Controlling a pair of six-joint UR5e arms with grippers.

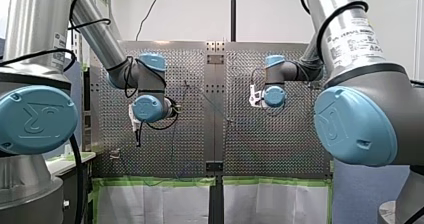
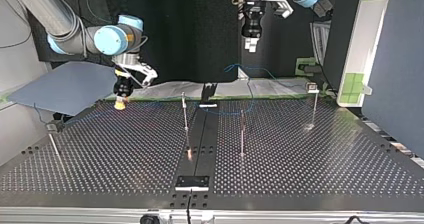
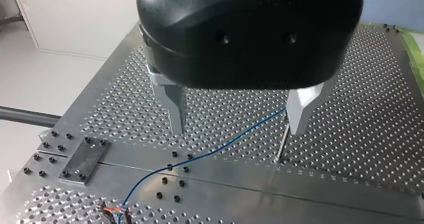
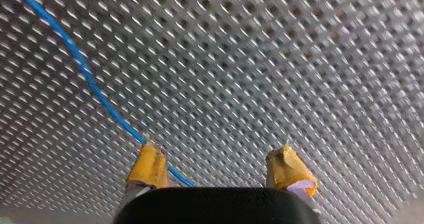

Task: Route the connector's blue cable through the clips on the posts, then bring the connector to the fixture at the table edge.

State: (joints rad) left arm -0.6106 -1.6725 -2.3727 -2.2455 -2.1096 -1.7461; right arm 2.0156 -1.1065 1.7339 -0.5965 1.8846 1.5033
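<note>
Perforated steel counter (image 2: 310,154) carries the blue cable (image 3: 220,146) strung from post to post (image 3: 281,144); routing looks well under way. Above it my left hand (image 3: 237,129) hovers open; my right hand (image 4: 217,154), yellow pads (image 4: 149,166) spread, sits low beside the cable.

no legible text, only a blurred white label (image 1: 356,38) on my right arm (image 1: 361,79)
</note>
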